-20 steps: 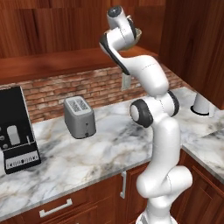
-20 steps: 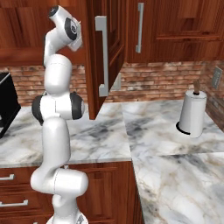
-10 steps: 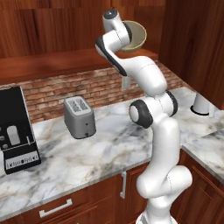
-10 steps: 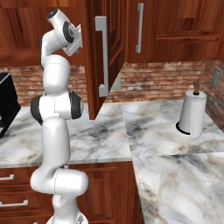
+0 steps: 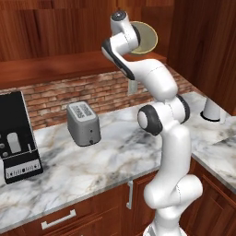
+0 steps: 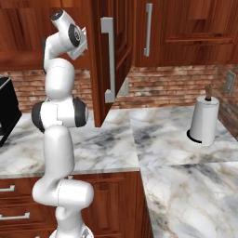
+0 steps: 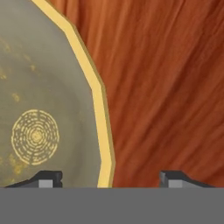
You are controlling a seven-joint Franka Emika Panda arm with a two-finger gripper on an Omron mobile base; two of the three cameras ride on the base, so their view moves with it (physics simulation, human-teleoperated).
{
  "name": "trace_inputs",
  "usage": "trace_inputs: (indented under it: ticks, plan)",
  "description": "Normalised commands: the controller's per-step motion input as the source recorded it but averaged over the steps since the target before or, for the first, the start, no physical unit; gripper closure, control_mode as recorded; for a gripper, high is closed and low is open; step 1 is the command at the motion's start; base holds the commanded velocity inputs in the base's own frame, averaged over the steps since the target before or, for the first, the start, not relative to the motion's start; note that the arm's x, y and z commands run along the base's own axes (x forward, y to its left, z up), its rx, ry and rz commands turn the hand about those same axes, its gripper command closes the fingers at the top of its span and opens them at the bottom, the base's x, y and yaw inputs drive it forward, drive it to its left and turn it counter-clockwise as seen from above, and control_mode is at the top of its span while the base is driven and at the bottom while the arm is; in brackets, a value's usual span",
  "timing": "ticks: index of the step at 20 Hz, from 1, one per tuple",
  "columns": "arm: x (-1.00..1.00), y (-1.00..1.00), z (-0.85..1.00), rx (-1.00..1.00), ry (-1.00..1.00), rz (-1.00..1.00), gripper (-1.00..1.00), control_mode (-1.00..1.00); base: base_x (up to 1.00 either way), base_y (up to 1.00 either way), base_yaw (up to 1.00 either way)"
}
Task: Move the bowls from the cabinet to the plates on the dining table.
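A tan-beige bowl [image 5: 144, 38] with a yellow rim is up at the open cabinet [image 5: 198, 46], tilted so its inside faces the left base camera. My hand is raised right beside it, on its left. In the hand view the bowl [image 7: 39, 109] takes up the left side. Its rim runs down between the two fingertips of my gripper [image 7: 111, 177]. The jaws stand wide apart, clear of the rim on both sides. Red-brown cabinet wood [image 7: 170, 87] lies behind. The open cabinet door [image 6: 100, 74] with its long silver handle hangs just right of my arm.
On the marble counter [image 5: 115, 152] below stand a grey toaster [image 5: 84, 123] and a black coffee machine [image 5: 18, 133]. A paper towel roll [image 6: 204, 120] stands at the right by the brick wall. Closed wall cabinets [image 6: 186, 28] continue to the right.
The bowl has gone from nearly side-on to showing its open face. My wrist has turned slightly at the cabinet; the base has not moved.
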Motion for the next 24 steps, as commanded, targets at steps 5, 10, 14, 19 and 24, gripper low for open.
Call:
trace_inputs:
  ticks: [5,10,14,19,24]
  plan:
    - [0.16,0.00,-0.17,0.00,0.00,0.09,1.00,-1.00,0.00,0.00,0.00]
    - [0.01,0.00,-0.01,0.00,0.00,0.08,1.00,-1.00,0.00,0.00,0.00]
    - [-0.12,0.01,0.00,-0.01,0.00,0.08,1.00,-1.00,0.00,0.00,0.00]
    - [-0.70,0.09,0.12,-0.09,-0.05,0.10,1.00,-1.00,0.00,0.00,0.00]
    - [-0.83,0.20,0.01,-0.13,-0.05,0.11,1.00,-1.00,0.00,0.00,0.00]
